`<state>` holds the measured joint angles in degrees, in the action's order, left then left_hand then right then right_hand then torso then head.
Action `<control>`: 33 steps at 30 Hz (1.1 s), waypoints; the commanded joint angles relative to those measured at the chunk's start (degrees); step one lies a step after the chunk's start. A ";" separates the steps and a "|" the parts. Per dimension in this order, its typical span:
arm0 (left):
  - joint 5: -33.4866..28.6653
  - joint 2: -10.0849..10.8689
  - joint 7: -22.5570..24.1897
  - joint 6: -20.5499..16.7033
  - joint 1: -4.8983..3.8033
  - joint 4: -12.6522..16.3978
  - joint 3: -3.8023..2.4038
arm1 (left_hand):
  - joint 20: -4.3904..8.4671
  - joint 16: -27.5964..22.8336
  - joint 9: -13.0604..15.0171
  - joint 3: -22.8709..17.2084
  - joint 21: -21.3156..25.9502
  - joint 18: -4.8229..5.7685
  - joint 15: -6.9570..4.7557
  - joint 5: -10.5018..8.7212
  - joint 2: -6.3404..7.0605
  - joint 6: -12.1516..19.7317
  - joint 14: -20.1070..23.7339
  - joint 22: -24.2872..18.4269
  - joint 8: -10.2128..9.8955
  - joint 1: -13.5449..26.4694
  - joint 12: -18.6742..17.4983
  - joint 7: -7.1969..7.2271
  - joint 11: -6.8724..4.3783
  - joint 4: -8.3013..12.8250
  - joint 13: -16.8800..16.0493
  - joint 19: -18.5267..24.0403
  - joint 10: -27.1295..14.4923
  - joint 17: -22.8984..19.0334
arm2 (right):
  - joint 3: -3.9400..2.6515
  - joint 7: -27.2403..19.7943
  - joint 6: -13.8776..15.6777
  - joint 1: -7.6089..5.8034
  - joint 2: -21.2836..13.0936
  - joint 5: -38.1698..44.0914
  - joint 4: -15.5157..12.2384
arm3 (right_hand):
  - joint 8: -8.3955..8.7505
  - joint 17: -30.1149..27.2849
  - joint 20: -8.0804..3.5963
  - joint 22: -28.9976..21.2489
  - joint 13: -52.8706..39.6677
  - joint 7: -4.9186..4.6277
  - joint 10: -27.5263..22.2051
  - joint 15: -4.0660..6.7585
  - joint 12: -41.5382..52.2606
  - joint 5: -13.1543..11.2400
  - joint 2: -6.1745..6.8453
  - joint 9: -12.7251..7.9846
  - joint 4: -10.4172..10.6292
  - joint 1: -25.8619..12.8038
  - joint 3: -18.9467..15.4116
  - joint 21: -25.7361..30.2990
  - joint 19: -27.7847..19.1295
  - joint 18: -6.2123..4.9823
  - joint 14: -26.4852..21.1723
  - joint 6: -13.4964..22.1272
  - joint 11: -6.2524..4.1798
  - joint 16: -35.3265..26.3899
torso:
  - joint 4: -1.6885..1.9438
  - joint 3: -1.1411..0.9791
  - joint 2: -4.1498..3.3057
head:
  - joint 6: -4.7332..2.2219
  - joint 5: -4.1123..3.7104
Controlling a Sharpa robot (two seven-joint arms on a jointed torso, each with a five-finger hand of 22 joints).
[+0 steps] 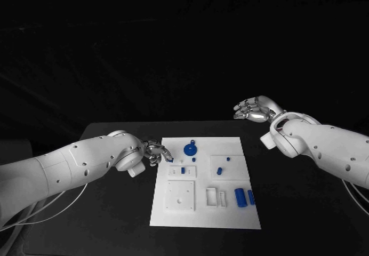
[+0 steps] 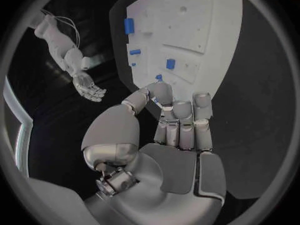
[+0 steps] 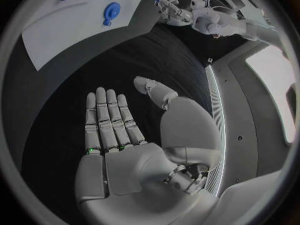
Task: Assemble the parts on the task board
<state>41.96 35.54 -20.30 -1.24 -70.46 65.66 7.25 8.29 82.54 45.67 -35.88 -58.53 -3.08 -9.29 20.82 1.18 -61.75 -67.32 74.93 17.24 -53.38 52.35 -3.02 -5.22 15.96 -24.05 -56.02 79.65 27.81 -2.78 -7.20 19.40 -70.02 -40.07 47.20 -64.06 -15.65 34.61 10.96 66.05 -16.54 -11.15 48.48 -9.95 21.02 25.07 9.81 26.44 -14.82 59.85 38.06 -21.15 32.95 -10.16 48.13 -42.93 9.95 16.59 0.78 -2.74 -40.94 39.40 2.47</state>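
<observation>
White task board (image 1: 231, 213) lies lengthwise on the black table (image 1: 299, 213), blue parts (image 1: 240, 197) scattered on it. Left hand (image 1: 159, 152) is at its far left corner, pinching a small blue piece (image 1: 168, 158). Left wrist view: fingertips (image 2: 161, 91) close on that piece at the board's edge. Right wrist view: right hand (image 3: 125, 135) flat, fingers close together, holding nothing, well apart from the board.

Two bulky white arms, smooth rounded shells dotted with small dark screw holes. Thin pale cables loop under the left arm (image 1: 69, 165), and more trail beside the right arm (image 1: 330, 149). Each wrist ends in a round white cuff. The left hand (image 1: 158, 152) is silver, fingers built of stacked metal segments with grey pads. The right hand (image 1: 254, 110) matches, tiny green lights at its finger bases.
</observation>
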 commanded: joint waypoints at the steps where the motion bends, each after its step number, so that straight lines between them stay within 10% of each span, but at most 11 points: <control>1: 8.84 -1.24 -4.61 0.91 -0.19 -0.99 0.10 | 7.28 -0.08 0.71 -0.55 -0.26 0.45 -1.85 0.59 -0.83 -2.25 -1.23 0.64 0.13 -1.12 -0.16 1.72 0.08 0.14 0.08 -0.43 0.51 -0.07 | -0.08 -4.13 -1.57 -0.32 0.45 -5.24 1.82 | -0.37 -1.43 0.35 -0.46 1.73 -1.40 0.33 0.01 -0.76 0.73 -0.99 -0.19 -0.20 -0.09 -0.89 1.23 -1.26 0.60 -0.65 0.23 0.19 -0.63 | -0.04 0.05 -0.05 | 0.20 0.21; 10: 12.46 -4.57 -5.15 0.91 -0.19 -3.45 1.17 | 7.32 -0.08 0.74 -0.64 -0.41 0.41 -1.98 3.02 -0.80 -3.11 -1.72 0.68 0.07 -0.21 -0.33 1.92 -0.09 0.36 0.18 -0.66 0.99 -0.09 | -0.10 -5.38 -2.19 -0.84 1.81 -6.83 6.21 | -0.01 -5.52 1.55 0.54 8.03 -0.37 -0.23 -0.83 -6.88 3.68 -1.64 -1.10 -0.52 -1.29 -4.94 5.94 -9.98 3.46 -3.35 2.06 1.66 -3.13 | -0.08 0.12 -0.12 | 0.46 0.32; 15: 13.04 -5.53 -4.96 0.92 -0.13 -4.10 2.27 | 7.33 0.02 0.92 -0.70 -0.52 0.37 -2.25 7.25 -0.52 -4.29 -1.85 0.75 0.40 0.66 -0.33 2.27 -0.43 0.56 0.14 -0.68 1.04 -0.01 | -0.10 -5.97 -2.24 -0.85 2.30 -7.44 7.03 | 0.24 -6.98 1.54 4.41 10.77 -2.17 -0.01 -2.51 -11.39 4.71 -0.31 -1.40 0.85 -0.86 -6.50 6.16 -14.33 5.45 -5.13 4.08 3.01 -4.34 | -0.17 0.19 -0.20 | 0.60 0.29; 19: 12.76 -6.08 -4.71 0.96 0.07 -4.41 3.13 | 7.34 0.05 0.98 -0.60 -0.57 0.36 -2.30 7.59 -0.47 -4.61 -1.91 0.76 0.50 0.93 -0.30 2.35 -0.49 0.54 0.11 -0.72 1.08 0.02 | -0.10 -6.06 -4.66 -0.92 2.62 -8.20 8.23 | 0.34 -7.65 1.51 6.06 11.95 -1.77 -0.71 -2.44 -13.50 5.01 0.24 -1.58 1.70 -0.73 -6.87 6.17 -15.35 5.96 -6.93 5.12 2.59 -5.15 | -0.18 0.15 -0.15 | 0.73 0.27; 26: 14.39 -5.92 -4.54 0.45 0.82 -3.42 3.25 | 7.36 0.05 1.03 -0.58 -0.60 0.34 -2.36 7.88 -0.57 -4.87 -1.92 0.76 0.57 1.15 -0.29 2.42 -0.56 0.53 0.09 -0.77 1.07 0.02 | -0.10 -6.25 -7.46 -0.93 2.93 -8.00 8.75 | -1.09 -6.45 0.52 0.90 11.96 -2.07 4.72 -0.81 -13.61 6.87 -2.81 -1.02 1.04 -3.51 -7.83 5.57 2.67 -1.03 0.24 5.17 2.04 -0.73 | -0.10 0.18 -0.14 | 0.83 0.08; 33: 14.39 -6.19 -4.24 -0.27 1.13 -3.88 3.24 | 7.37 0.04 1.04 -0.62 -0.61 0.31 -2.40 8.19 -0.52 -4.97 -1.94 0.76 0.57 1.22 -0.28 2.46 -0.60 0.56 0.07 -0.80 1.06 0.03 | -0.10 -6.23 -6.96 -0.93 3.11 -7.94 8.70 | -1.70 -7.73 1.58 -3.80 12.65 -2.16 5.78 -0.50 -15.68 6.65 -3.55 -1.23 -0.44 -4.21 -8.50 9.55 6.34 -2.64 1.05 4.45 2.13 -1.16 | -0.09 0.11 -0.12 | 0.78 0.06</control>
<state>55.45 29.52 -24.91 -1.04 -69.40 61.74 10.52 8.59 82.54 45.70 -35.73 -58.78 -3.09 -9.64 23.59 0.68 -61.88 -67.80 74.91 17.48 -52.67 52.34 -3.14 -5.43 16.10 -23.97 -56.54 80.87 27.76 -2.84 -12.48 14.00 -70.93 -37.00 39.47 -55.27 -16.95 26.95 12.39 62.37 -3.95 -10.48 54.18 -10.47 5.56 31.73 6.48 25.28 -14.95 55.81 29.58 -11.74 39.12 -12.46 49.41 -37.91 11.97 15.61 0.68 -2.57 -41.08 40.20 2.57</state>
